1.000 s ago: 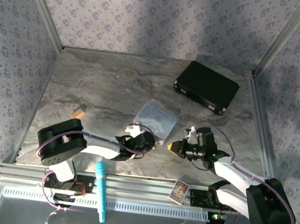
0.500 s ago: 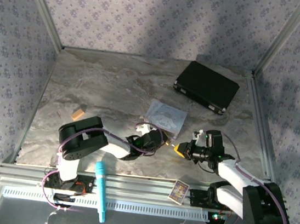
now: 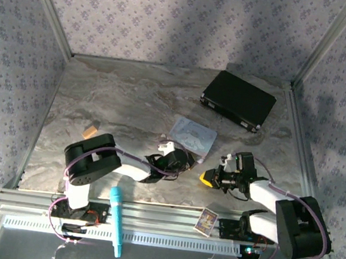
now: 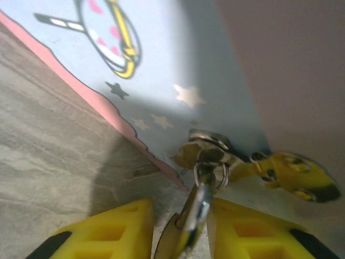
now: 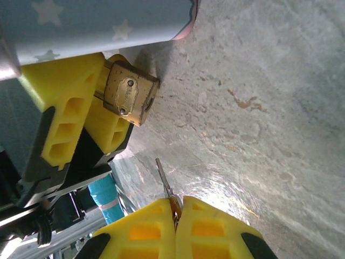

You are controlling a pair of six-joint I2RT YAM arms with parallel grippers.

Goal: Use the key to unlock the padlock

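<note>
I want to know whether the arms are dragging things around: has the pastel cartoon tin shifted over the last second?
Yes. In the top view the pastel tin has slid to the right, closer to the black case.

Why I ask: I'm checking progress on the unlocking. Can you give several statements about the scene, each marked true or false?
1. The right claw is shut on the key. True.
2. The key is already in the padlock. False: its tip is apart from the padlock.
3. The black case lies at the far right of the table. True.
4. The tin rests on the case. False: it lies on the table, apart from the case.
5. The teal pen lies beside the tin. False: it lies at the near edge, far from the tin.
</note>
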